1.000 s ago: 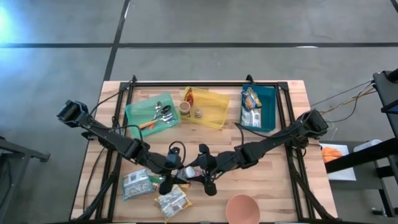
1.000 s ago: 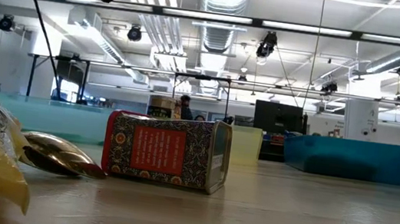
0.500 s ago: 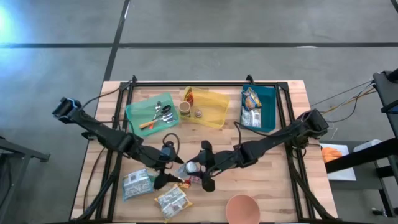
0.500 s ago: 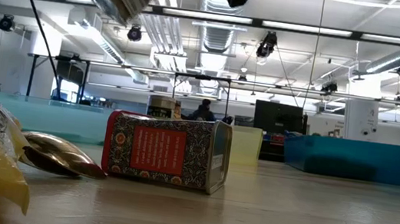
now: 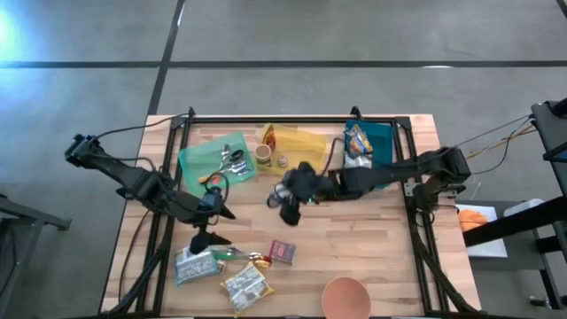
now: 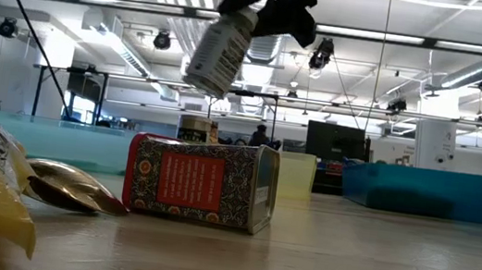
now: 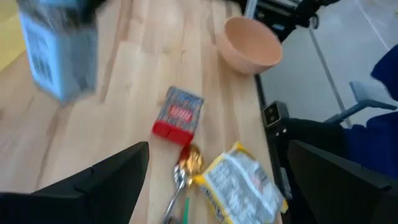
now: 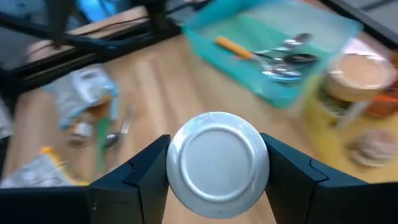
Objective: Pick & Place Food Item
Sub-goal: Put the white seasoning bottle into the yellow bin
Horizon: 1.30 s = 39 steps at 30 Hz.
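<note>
Midair, we are pinching a rigid, likely slippery labelled jar (image 5: 277, 193) across its body in the right gripper (image 5: 285, 200), at twelve o'clock from the red tin (image 5: 283, 252); the left gripper (image 5: 209, 223) is hanging spread and empty.

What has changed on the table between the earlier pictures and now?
The right hand, shut on the white-lidded jar, carried it up and away from the red tin, toward the yellow bin. The left hand opened, let the jar go and drew back to its side. The tin, spoon, snack bags and bowl stayed put.
</note>
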Motion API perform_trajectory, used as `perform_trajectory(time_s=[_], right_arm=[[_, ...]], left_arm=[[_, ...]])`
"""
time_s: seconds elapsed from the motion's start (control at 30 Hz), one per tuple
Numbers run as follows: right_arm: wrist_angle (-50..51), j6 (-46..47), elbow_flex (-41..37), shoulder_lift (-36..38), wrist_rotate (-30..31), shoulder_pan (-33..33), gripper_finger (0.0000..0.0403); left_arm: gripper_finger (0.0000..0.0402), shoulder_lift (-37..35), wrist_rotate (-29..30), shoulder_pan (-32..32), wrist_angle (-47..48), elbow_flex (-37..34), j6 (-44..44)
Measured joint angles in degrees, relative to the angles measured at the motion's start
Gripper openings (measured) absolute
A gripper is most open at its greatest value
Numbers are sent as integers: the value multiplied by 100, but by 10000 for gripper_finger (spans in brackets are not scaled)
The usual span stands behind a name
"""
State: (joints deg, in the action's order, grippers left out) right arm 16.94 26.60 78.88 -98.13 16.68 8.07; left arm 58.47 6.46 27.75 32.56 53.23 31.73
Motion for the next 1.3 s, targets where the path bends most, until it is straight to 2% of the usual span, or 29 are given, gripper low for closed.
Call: perform_trajectory(time_s=[0.33, 0.63, 1.03, 1.3], right_arm=[[1495, 144, 542, 57, -5, -1370, 201], [1860, 416, 422, 54, -215, -2574, 201], [1690, 538, 510, -681, -411, -3214, 201], [1671, 664, 1530, -1465, -445, -3377, 201]], left_arm=[[389, -325, 0, 7, 906, -11, 133], [390, -354, 0, 5, 1897, -17, 130], [390, -638, 113, 2, 1605, -17, 113], [390, -616, 211, 0, 1612, -17, 93]])
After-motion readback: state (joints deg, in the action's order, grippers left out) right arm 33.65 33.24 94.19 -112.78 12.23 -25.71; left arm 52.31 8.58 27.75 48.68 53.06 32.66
